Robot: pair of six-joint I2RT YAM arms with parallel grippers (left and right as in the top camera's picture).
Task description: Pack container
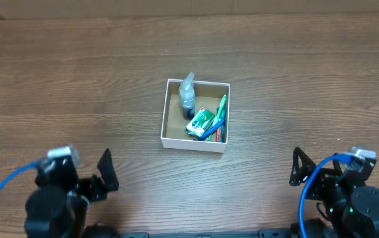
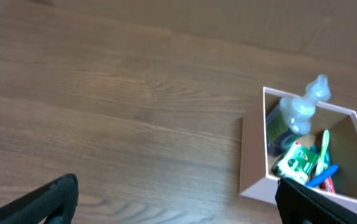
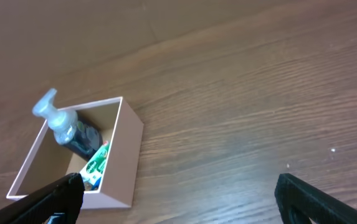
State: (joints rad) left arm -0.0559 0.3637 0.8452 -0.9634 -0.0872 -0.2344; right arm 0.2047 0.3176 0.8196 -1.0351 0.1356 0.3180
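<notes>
The container (image 1: pixel 170 111), a small square white box with a tan inside, sits at the table's centre. In it lie a clear pump bottle (image 1: pixel 187 94), a green packet (image 1: pixel 200 122), a green toothbrush (image 1: pixel 221 109) and a blue one. My left gripper (image 1: pixel 103 173) is open and empty at the front left, well short of the box. My right gripper (image 1: pixel 299 168) is open and empty at the front right. The left wrist view shows the container (image 2: pixel 253 149) and the bottle (image 2: pixel 299 109) at the right. The right wrist view shows the container (image 3: pixel 123 155) and the bottle (image 3: pixel 63 127) at the left.
Bare wooden table (image 1: pixel 77 86) lies all around the box. Blue cables run by both arm bases at the front edge. A pale wall strip runs along the table's far edge.
</notes>
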